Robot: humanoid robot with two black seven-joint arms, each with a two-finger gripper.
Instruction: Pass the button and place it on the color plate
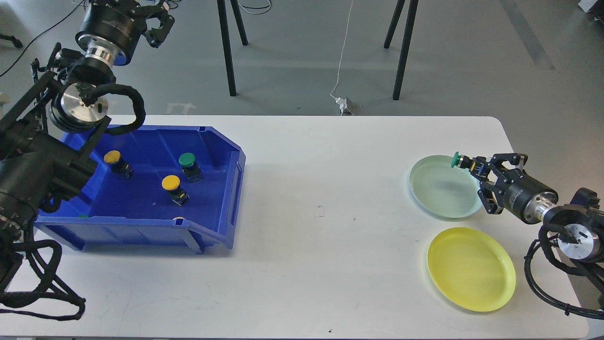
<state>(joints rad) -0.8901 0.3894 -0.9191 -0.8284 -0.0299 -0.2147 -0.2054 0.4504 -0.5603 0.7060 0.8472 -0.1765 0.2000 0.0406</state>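
Button (458, 160), green-capped, lies sideways in right end effector (473, 166).

white table (306, 226), rounded corners. left side: blue bin (222, 222) resting on it, open front angled toward centre. right side: pale green plate (434, 198), and just in front of it a yellow plate (472, 269); the two near each other but apart. middle stretch bare save small dark specks.

Bright, even light; soft shadows, sharp focus, perhaps slight edge distortion
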